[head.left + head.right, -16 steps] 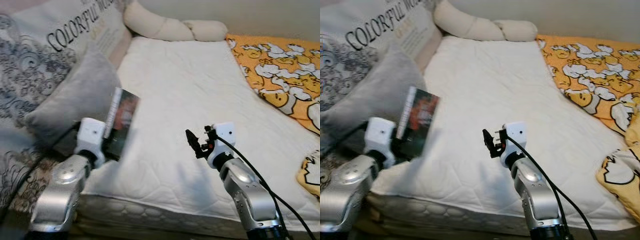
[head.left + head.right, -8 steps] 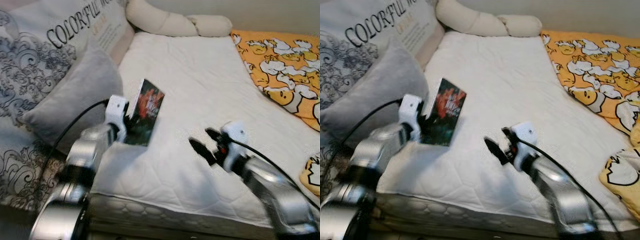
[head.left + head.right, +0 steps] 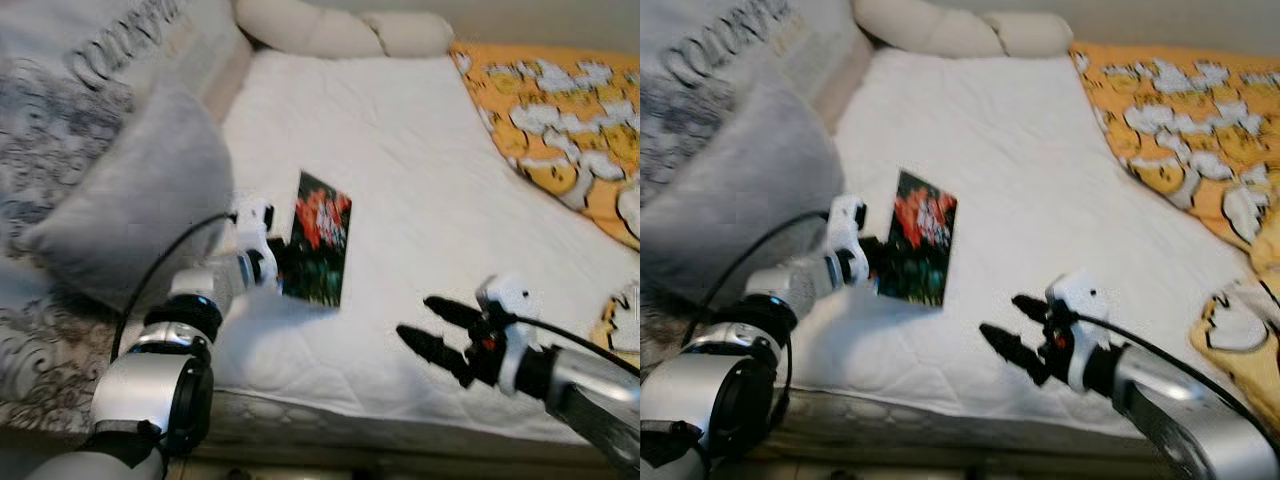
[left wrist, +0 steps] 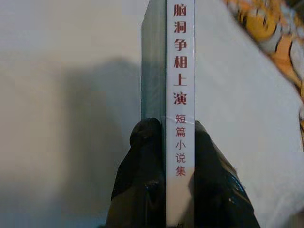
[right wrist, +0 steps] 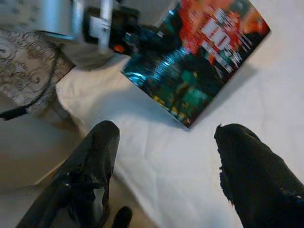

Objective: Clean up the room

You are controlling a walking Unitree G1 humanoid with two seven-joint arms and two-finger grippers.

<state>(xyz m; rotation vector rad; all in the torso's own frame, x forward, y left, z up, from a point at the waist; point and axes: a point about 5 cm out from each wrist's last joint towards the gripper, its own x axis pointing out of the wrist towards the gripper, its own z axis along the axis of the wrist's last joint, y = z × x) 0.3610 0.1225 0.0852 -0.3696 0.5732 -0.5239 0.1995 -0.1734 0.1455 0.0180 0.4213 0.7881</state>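
Two black fingers (image 4: 142, 175) of the left gripper (image 3: 272, 268) pinched on the spine of a paperback book (image 3: 318, 238), holding it by its lower end, upright on edge with the red-and-green cover facing the orange blanket side. Chinese title down the white spine in the left wrist view. Book's bottom edge is well clear of the white mattress (image 3: 400, 150), not resting on it. Held just beside the grey pillow (image 3: 130, 205), on the mattress side of it.

Right gripper (image 3: 440, 330) hovering nearer the mattress's front edge than the book, fingers spread wide, holding nothing, aimed roughly back at the book.

Probably mid-carry on the tidy-up: book in hand, not yet put away. Next move likely calls for finding a proper spot, maybe a handover to that open right gripper. No boxes, bins or shelves anywhere around the mattress, just the duck-print orange blanket (image 3: 560, 120) and long cream bolster (image 3: 330, 30) at the far end.
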